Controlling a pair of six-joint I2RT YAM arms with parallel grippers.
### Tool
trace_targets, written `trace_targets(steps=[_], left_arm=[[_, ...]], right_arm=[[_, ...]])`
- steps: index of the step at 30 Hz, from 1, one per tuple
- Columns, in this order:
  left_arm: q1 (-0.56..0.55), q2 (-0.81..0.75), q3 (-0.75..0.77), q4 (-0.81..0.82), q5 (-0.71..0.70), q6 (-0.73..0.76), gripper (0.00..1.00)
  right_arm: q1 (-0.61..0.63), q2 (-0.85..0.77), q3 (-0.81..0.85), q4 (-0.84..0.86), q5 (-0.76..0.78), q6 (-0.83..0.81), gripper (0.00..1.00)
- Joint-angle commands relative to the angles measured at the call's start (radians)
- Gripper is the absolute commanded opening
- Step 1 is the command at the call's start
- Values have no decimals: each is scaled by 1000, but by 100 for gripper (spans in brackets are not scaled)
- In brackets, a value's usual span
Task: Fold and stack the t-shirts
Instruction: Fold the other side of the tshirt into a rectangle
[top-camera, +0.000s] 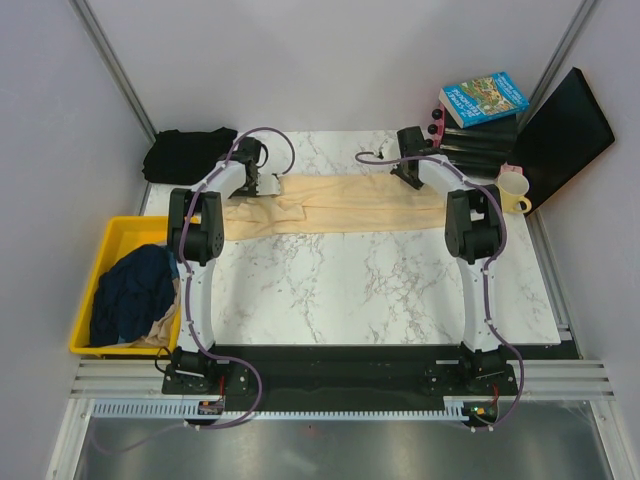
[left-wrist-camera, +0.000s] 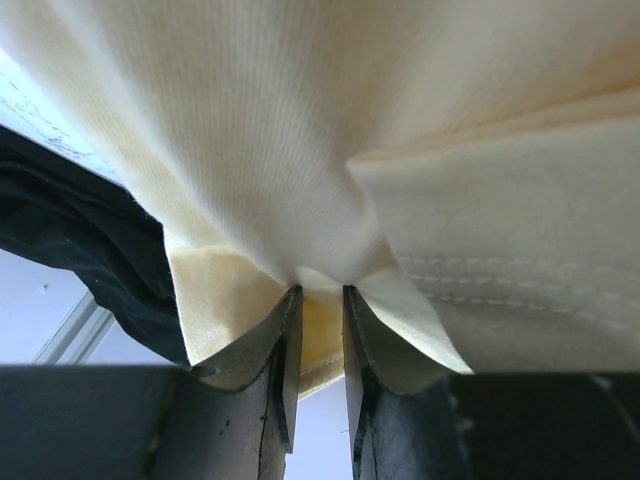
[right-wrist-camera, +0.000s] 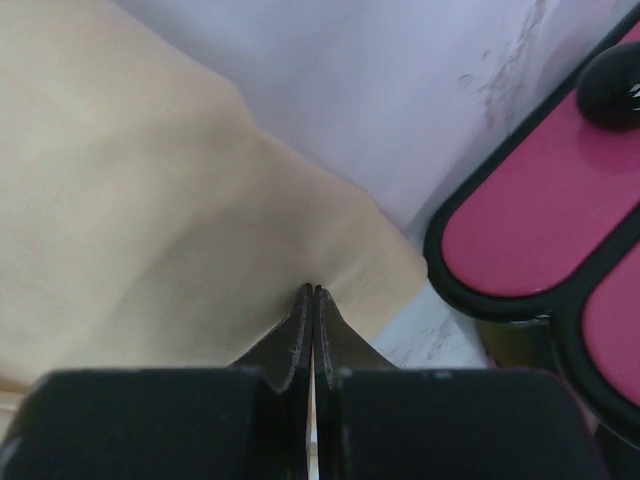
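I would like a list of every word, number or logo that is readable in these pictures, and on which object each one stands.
No text can be read with certainty.
Blue paperback book, far right corner of the table: pale title words on the cover, too blurred to read.
Cream-yellow cloth t-shirt: no print shows in any view.
Pink and black plastic object: no marking shows.

The cream-yellow t-shirt (top-camera: 340, 203) is plain, another t-shirt (top-camera: 185, 153) is black, and the navy t-shirt (top-camera: 135, 290) fills a yellow bin (top-camera: 112, 238). The worktop (top-camera: 350, 290) is white, grey-veined marble.
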Motion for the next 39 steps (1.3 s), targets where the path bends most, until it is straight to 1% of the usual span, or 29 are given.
trace_targets(steps=[1, 9, 13, 17, 20, 21, 24, 26, 27, 29, 30, 32, 33, 34, 35, 36, 37, 38, 39], left_arm=[[17, -5, 19, 6, -40, 24, 29], [24, -21, -13, 7, -57, 33, 29], [28, -27, -33, 7, -63, 32, 28], [28, -31, -18, 9, -54, 9, 27], [27, -42, 37, 9, -11, -36, 29], [25, -48, 72, 11, 10, -45, 29], [17, -65, 153, 18, 48, -77, 31], [8, -79, 192, 21, 65, -94, 32], [5, -85, 223, 20, 87, -103, 34], [-10, -123, 225, 18, 122, -105, 38], [-16, -142, 202, 18, 163, -105, 44], [-35, -194, 163, 12, 220, -105, 51], [-38, -212, 115, -3, 287, -102, 59], [-47, -223, 90, -14, 318, -99, 61], [-52, -246, 67, -23, 343, -97, 63], [-61, -251, 39, -73, 407, -93, 65], [-62, -254, 30, -97, 441, -93, 65], [-62, -249, 28, -126, 508, -94, 66], [-62, -243, 31, -184, 541, -91, 66]], right_arm=[[-14, 32, -24, 17, 25, 27, 0], [-48, 17, -102, 40, 80, 10, 0], [-55, -3, -130, 43, 77, 11, 0], [-52, -29, -129, 41, 70, 20, 0], [-43, -49, -110, 32, 62, 22, 14], [-42, -52, -101, 29, 57, 22, 23], [-25, -66, -80, 12, 50, 17, 37], [-8, -72, -69, -1, 45, 13, 39], [-3, -72, -60, -6, 36, 10, 40], [13, -74, -49, -21, 24, 5, 41], [18, -74, -35, -28, 13, 5, 43], [35, -65, -17, -73, -45, -3, 47], [43, -60, -3, -87, -64, -7, 52], [58, -51, 6, -125, -100, -16, 54], [66, -40, 12, -139, -111, -22, 56], [81, -37, 14, -147, -116, -27, 57], [89, -32, 14, -147, -125, -30, 58], [96, -25, 16, -149, -127, -32, 58], [105, -20, 19, -150, -128, -33, 58]])
